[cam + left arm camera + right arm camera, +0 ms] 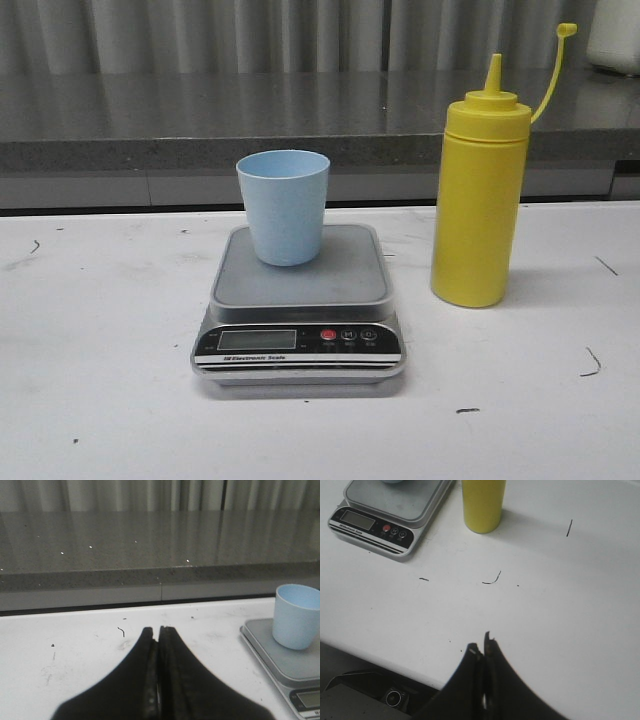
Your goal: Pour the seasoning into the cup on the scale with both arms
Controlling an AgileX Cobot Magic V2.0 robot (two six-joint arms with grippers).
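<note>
White tabletop [100, 400] carries everything you need, and nothing on it is held yet. Starting at your left: the left gripper [158, 630] is high over bare table, its fingers pressed together with nothing between them, well apart from the scale. It does not appear in the front view, and it is moving, though I cannot tell where to.

Moving toward the centre, the scale [298, 300] lies flat with its display facing you. The cup [283, 206] stands upright on the rear half of the grey platform, open mouth up. That placement looks deliberate: the cup is ready to receive and be weighed.

Just beside the scale on the right, apart from it, the seasoning [480, 195] stands upright, nozzle up, its cap hanging off on the strap. I judge it uncapped and ready to pour.

Farthest right, the right gripper [483, 647] hovers near the table's front edge, fingers closed on nothing, well short of the bottle. You will need to spread them before taking it.
</note>
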